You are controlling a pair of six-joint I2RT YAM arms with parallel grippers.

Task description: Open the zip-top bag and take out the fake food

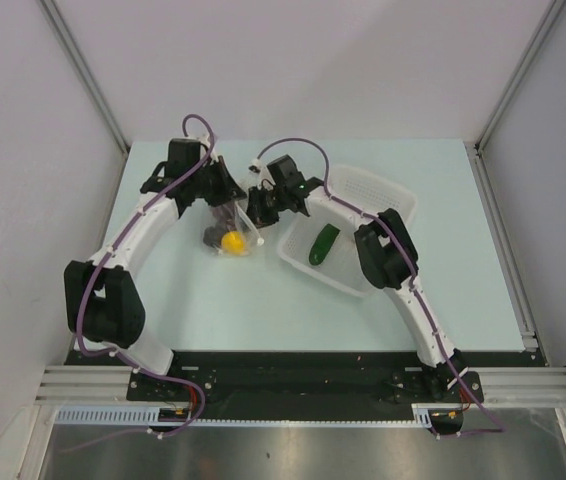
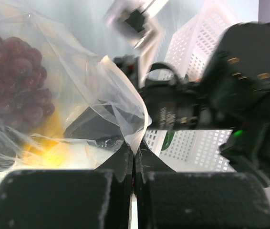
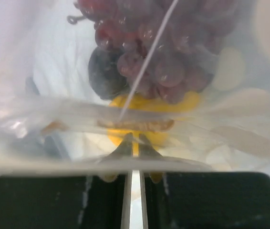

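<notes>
The clear zip-top bag (image 1: 244, 232) hangs between both grippers over the table's middle. Inside it are a dark red-purple grape bunch (image 3: 173, 57), a small dark round fruit (image 3: 104, 71) and a yellow fruit (image 1: 231, 241). My left gripper (image 2: 135, 149) is shut on one edge of the bag (image 2: 101, 90), next to the grapes (image 2: 15, 76). My right gripper (image 3: 133, 139) is shut on the bag's film (image 3: 77, 114) from the other side. In the top view the left gripper (image 1: 231, 200) and right gripper (image 1: 261, 208) sit close together above the bag. The green cucumber (image 1: 323, 245) lies in the basket. The orange ball is out of view.
A white perforated basket (image 1: 383, 200) stands right of the bag, under the right arm, and also shows in the left wrist view (image 2: 192, 143). Grey walls close in the table on both sides and at the back.
</notes>
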